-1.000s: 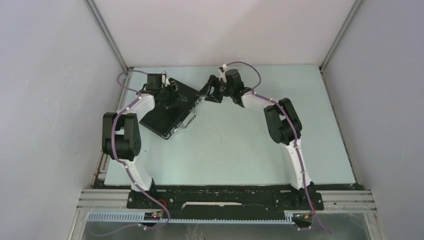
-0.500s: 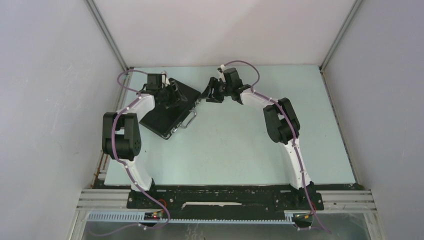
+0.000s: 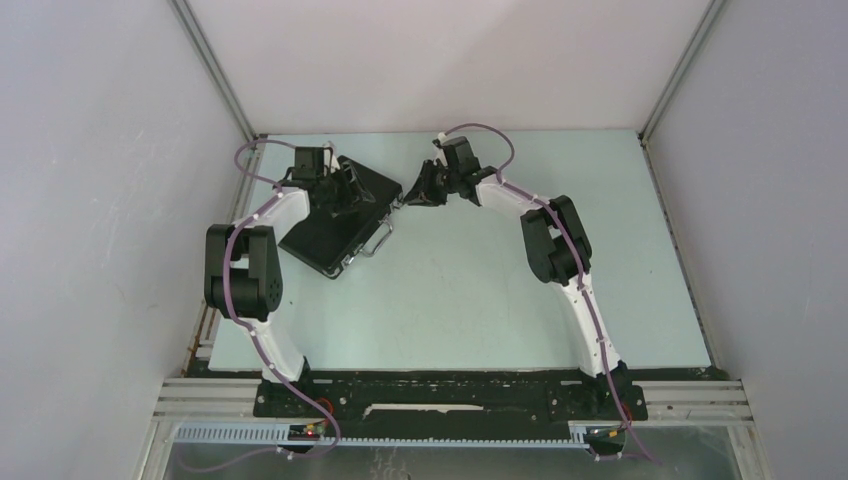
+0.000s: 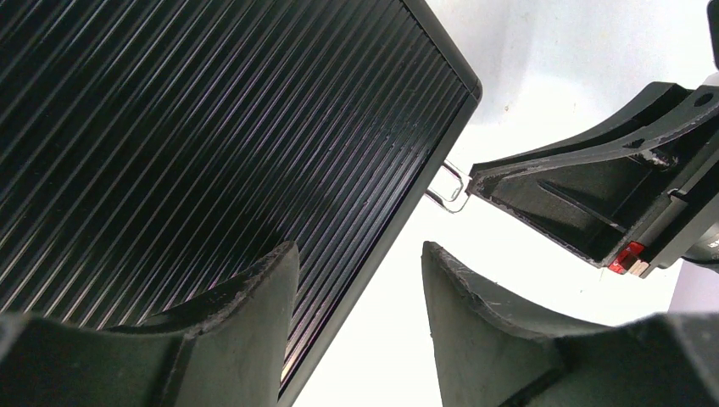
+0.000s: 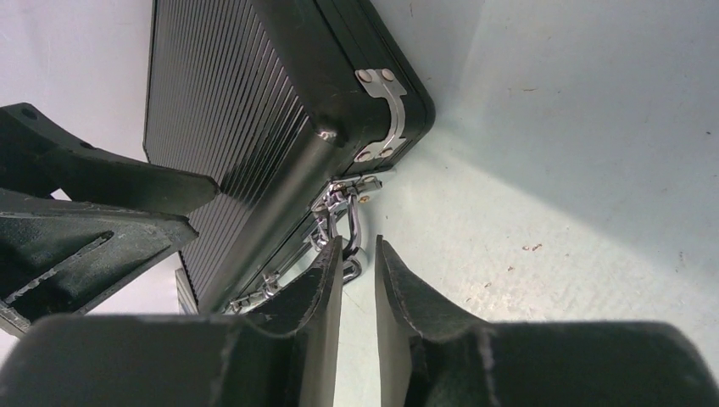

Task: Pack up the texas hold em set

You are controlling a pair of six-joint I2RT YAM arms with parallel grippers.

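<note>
The texas hold em set shows as a black ribbed case [image 3: 335, 228] with silver corner fittings, lying closed at the table's back left, its handle [image 3: 376, 240] facing the near side. My left gripper [image 3: 345, 190] hovers open over the lid's right edge [image 4: 398, 195], one finger over the lid and the other over the table. My right gripper [image 3: 408, 195] is at the case's right corner. Its jaws [image 5: 357, 244] are pinched down to a narrow slit on the chrome latch loop [image 5: 349, 222]. The same loop [image 4: 449, 186] shows in the left wrist view, at the right gripper's tips.
Pale green table [image 3: 480, 290] stretches right and toward the near edge. Grey walls and aluminium posts [image 3: 215, 70] enclose the back and sides. The right gripper's body [image 4: 593, 195] sits close to the left gripper's right finger.
My right gripper has lowered at the case's corner and its jaws have closed from wide to a slit. The left arm and the case have not moved.
</note>
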